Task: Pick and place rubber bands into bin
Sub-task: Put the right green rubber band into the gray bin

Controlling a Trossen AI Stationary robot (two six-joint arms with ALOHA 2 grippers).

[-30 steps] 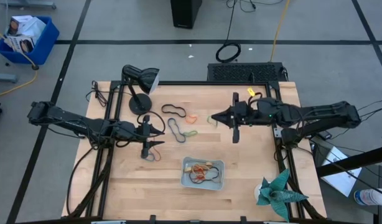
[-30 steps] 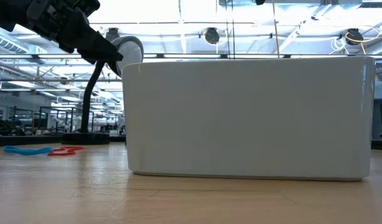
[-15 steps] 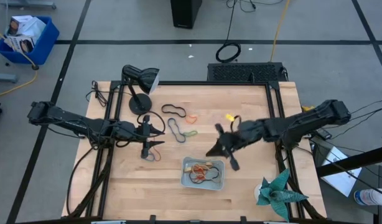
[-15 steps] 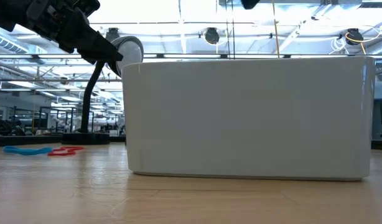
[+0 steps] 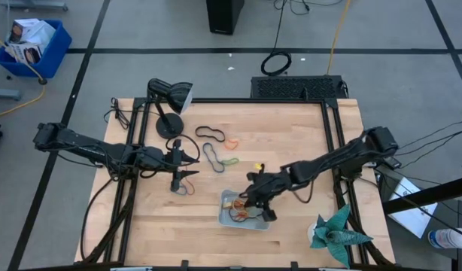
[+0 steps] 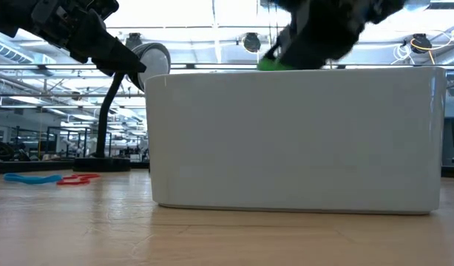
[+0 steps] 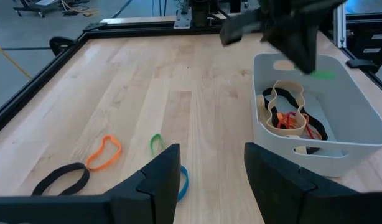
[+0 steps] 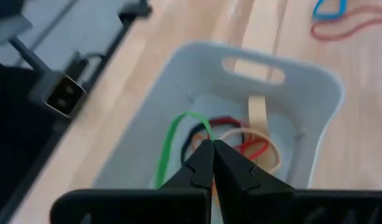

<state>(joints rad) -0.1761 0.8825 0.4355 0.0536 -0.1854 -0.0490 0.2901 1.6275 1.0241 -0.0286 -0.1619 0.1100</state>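
Currently your right gripper (image 8: 211,149), pinched shut on a green band (image 8: 172,146), hangs over the bin (image 5: 225,218); several bands (image 5: 214,155) remain far-left on the table (image 5: 306,143).

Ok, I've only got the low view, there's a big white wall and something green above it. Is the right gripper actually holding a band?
Observer: Yes. The right gripper is shut on a green rubber band, hanging over the bin.
Operator: Anything in the bin already?
Observer: Tan, red and black bands lie inside.
Operator: And the left arm?
Observer: The left gripper is open and empty, near loose bands on the table.
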